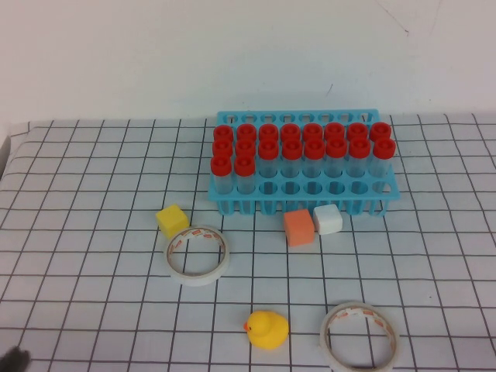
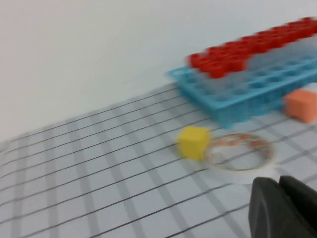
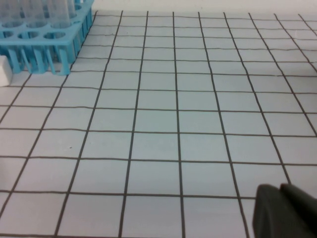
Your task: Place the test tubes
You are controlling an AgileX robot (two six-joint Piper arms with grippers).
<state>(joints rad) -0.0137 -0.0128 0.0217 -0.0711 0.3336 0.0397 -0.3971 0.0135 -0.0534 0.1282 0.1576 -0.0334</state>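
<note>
The red-capped clear test tubes (image 1: 291, 159) stand upright in the blue plastic rack (image 1: 298, 203), upper right of centre in the high view. They fill the two middle rows, and two more sit at the left end of the next row. The holes beside those two and along the front are empty. I see no loose tube on the white gridded tabletop (image 1: 93, 201), so I judge there is nothing to pick up yet.

My left hand (image 2: 280, 193) has its fingers pressed together on nothing. In the high view only a dark tip of it shows, in the lower left corner. It hangs low and well apart from the rack, which leaves the yellow cube (image 1: 172, 221) and the nearer ring of white tape (image 1: 198, 277) unobstructed.

My right hand (image 3: 282, 196) is also closed and empty. It is out of the high view and sits over bare grid squares, far from the rack's corner.

The orange cube (image 1: 297, 227) and white cube (image 1: 328, 219) lie just in front of the rack. They could crowd a low approach to the open holes, so I would come in from above. The yellow rubber duck (image 1: 269, 328) and the second tape ring (image 1: 329, 341) lie near the bottom edge.
</note>
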